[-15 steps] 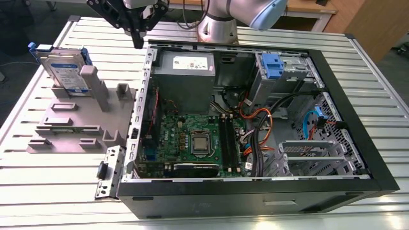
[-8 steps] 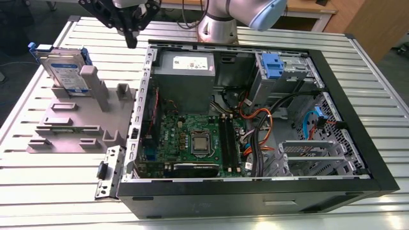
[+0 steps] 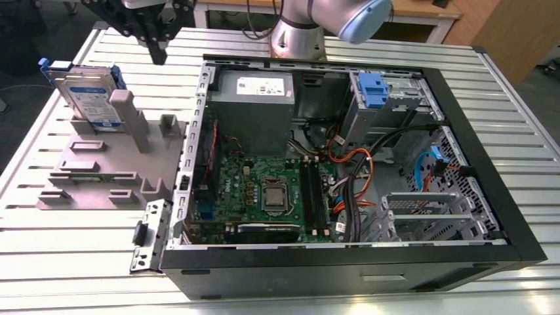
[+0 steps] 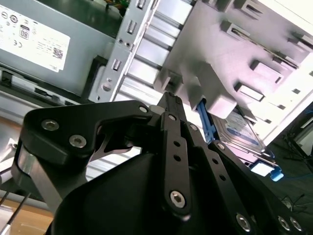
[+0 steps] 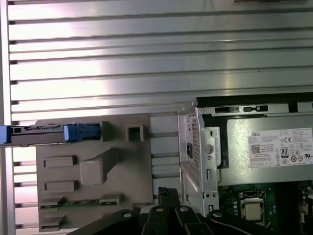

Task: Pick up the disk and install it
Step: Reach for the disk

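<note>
Upper left in the exterior view, the empty clenched tool (image 3: 159, 58) hangs near the upright disk (image 3: 90, 98); it needs opening and centring above.

Slatted table (image 3: 70, 275), grey fixture (image 3: 96, 177), computer case (image 3: 306, 266)

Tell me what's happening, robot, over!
Pincer shut, empty, hovering near disk. Disk upright in grey holder, untouched. Nothing seen between them.

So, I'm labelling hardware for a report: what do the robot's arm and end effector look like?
The arm is silver-grey tubing with rounded joints and a light blue cap. The end effector is black, with flat linkage bars and silver screws.
</note>
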Motion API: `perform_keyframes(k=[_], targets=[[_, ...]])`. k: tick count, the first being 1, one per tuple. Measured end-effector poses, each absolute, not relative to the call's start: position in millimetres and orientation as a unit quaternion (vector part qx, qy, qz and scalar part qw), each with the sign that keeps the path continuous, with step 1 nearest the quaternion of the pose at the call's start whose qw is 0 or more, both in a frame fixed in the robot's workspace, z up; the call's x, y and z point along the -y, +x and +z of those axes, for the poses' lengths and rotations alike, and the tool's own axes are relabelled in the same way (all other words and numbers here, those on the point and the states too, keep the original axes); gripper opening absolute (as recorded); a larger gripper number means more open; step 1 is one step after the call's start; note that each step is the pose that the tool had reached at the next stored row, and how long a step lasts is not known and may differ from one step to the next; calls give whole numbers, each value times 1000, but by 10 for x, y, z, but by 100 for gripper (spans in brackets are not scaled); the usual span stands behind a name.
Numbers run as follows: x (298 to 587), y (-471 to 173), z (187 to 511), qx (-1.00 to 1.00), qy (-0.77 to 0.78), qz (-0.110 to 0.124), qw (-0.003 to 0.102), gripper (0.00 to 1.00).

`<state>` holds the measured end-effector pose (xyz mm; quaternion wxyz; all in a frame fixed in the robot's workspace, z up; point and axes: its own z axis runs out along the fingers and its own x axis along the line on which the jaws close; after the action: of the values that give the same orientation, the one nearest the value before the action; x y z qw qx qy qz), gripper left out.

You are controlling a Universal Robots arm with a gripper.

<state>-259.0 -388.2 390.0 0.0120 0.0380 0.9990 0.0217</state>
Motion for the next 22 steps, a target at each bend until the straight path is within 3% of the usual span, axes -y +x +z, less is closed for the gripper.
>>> perform_keyframes(k=[22], targets=[[3762,-2883,3857,-999,38,22,10,11]])
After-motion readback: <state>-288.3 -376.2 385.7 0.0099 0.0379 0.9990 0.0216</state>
